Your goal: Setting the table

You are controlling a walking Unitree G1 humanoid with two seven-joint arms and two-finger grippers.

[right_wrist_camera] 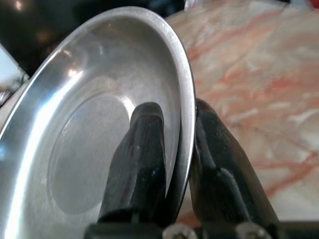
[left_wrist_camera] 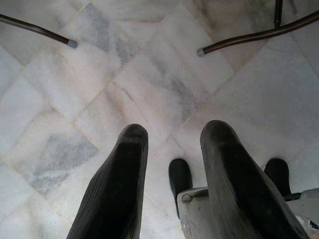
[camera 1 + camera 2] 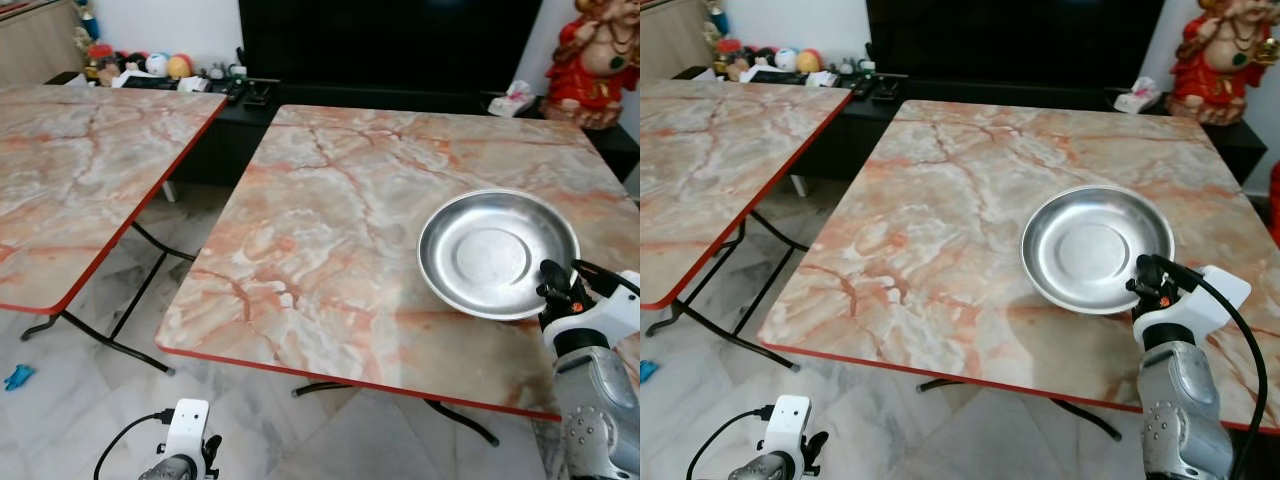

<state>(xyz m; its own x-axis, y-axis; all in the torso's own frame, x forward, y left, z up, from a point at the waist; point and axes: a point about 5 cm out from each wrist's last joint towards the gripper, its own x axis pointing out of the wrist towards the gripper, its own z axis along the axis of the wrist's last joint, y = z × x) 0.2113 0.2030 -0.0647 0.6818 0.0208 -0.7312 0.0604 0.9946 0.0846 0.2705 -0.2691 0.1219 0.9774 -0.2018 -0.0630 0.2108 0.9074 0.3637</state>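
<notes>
Steel plate (image 3: 497, 252) above marble table (image 3: 330, 240), right gripper (image 1: 172, 149) clamping rim — left gripper (image 2: 174, 149) over floor

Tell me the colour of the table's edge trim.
Red, running along the table edge; clearest in the left eye view.

Plate (image 3: 497, 250): polished metal, mirror-bright, smooth. Table (image 3: 330, 240), and a second table (image 3: 80, 170) at left: glossy marble-patterned top with a red edge band, on dark metal legs. Floor (image 2: 149, 74): smooth white-grey marble tile. Right gripper (image 1: 174, 149): matt black fingers. Statue (image 3: 598, 55) at far right: glossy red.
</notes>
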